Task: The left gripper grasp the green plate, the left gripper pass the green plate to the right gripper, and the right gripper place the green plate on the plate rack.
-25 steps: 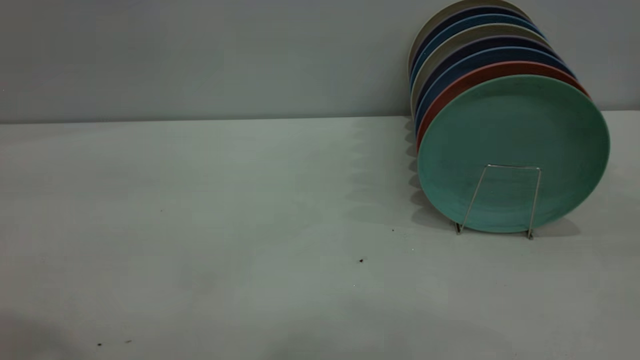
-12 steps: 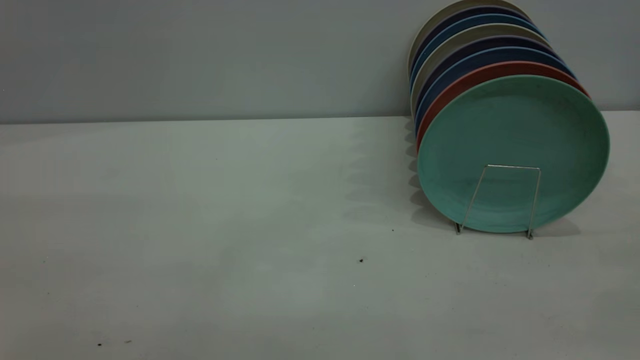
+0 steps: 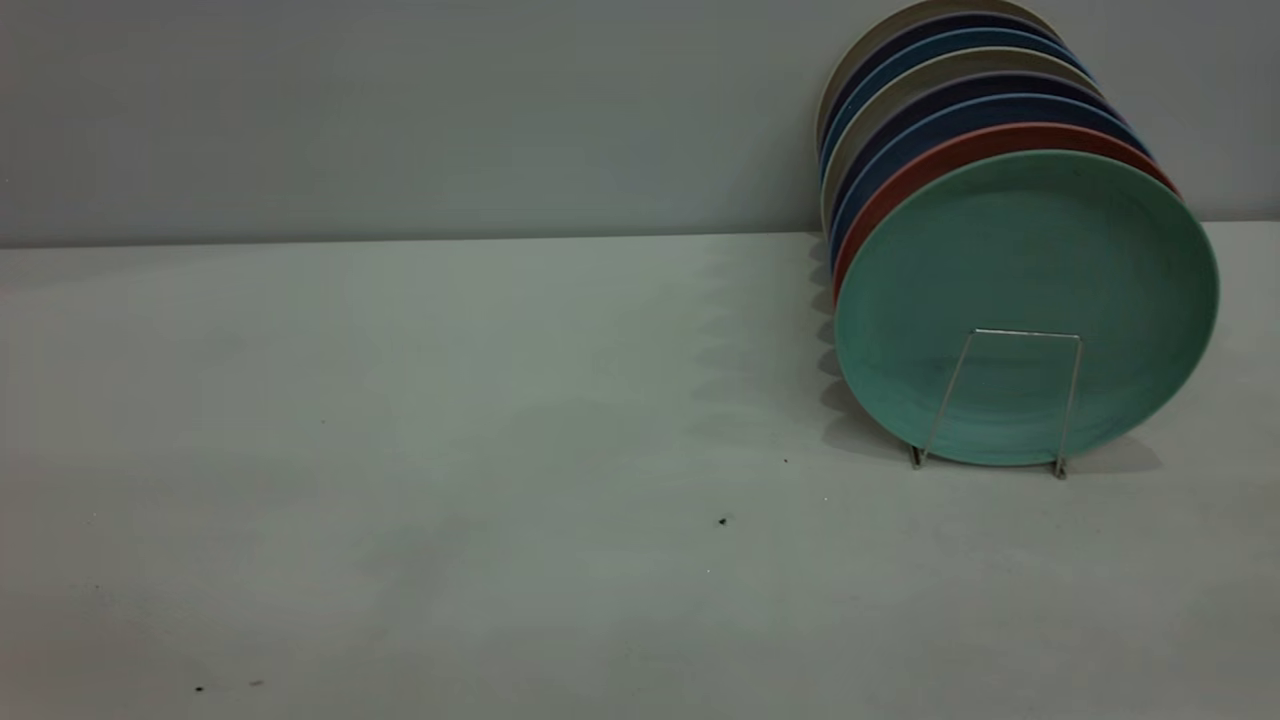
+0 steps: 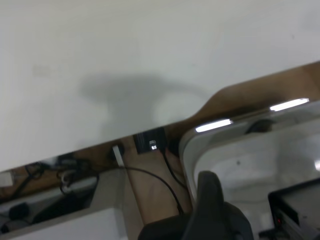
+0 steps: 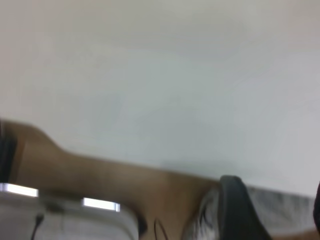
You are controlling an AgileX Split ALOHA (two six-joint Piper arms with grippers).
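The green plate (image 3: 1025, 290) stands on edge at the front of a row of plates, leaning behind the front wire loop of the plate rack (image 3: 1000, 400) at the table's right. Neither arm shows in the exterior view. In the left wrist view, my left gripper (image 4: 260, 210) shows one black finger (image 4: 210, 200) with nothing against it and holds nothing, over the table's edge. In the right wrist view, my right gripper (image 5: 276, 205) shows one finger (image 5: 235, 205) and a sliver of the other at the picture's border, wide apart and empty.
Behind the green plate stand a salmon-pink plate (image 3: 900, 190) and several blue, dark and beige plates (image 3: 900, 100). A grey wall runs behind the white table (image 3: 400, 450). Below the table's edge lie cables and a white bin (image 4: 240, 150).
The plates and the rack have not moved. Only faint shadows shift over the table's left and middle.
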